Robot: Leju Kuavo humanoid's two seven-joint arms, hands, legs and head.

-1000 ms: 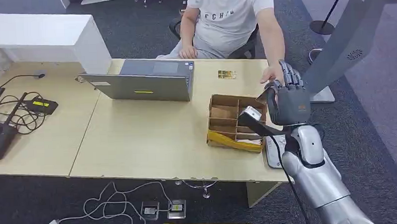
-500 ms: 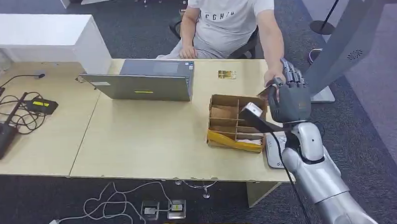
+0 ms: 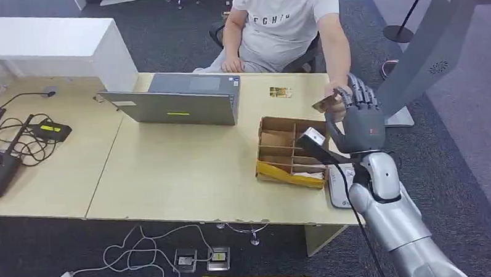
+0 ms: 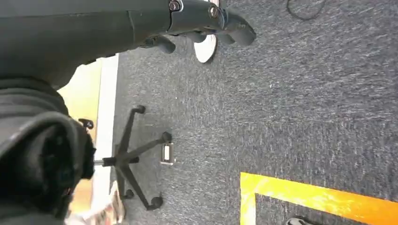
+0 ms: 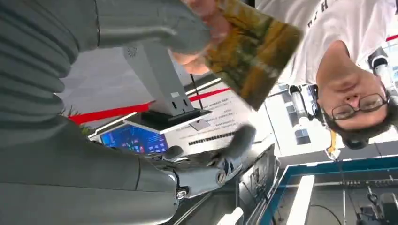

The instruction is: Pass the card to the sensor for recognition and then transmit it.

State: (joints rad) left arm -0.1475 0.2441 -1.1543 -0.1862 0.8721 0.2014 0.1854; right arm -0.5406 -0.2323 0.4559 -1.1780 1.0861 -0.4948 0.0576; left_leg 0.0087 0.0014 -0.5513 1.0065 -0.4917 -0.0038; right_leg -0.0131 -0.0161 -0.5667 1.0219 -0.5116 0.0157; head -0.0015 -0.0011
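The head camera looked down from high on the desk (image 3: 170, 172), the right hand (image 3: 358, 125) at four o'clock; the right wrist camera, inverted, shared that hand (image 5: 94, 93) close up; the left wrist camera faced carpet (image 4: 291, 93).

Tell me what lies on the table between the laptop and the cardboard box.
Nothing directly between them: in the head view a small gold card lies right of the laptop, beyond the cardboard box.

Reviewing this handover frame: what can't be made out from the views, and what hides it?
- Who grips the card: head view, too small; right wrist view, the person's hand is on the card, the right hand blurred beside it.
- Card print: blurred in the right wrist view.
- Box contents: head view, partly hidden by the right arm.
- Left hand: left wrist view, mostly dark and cut off by the edge.
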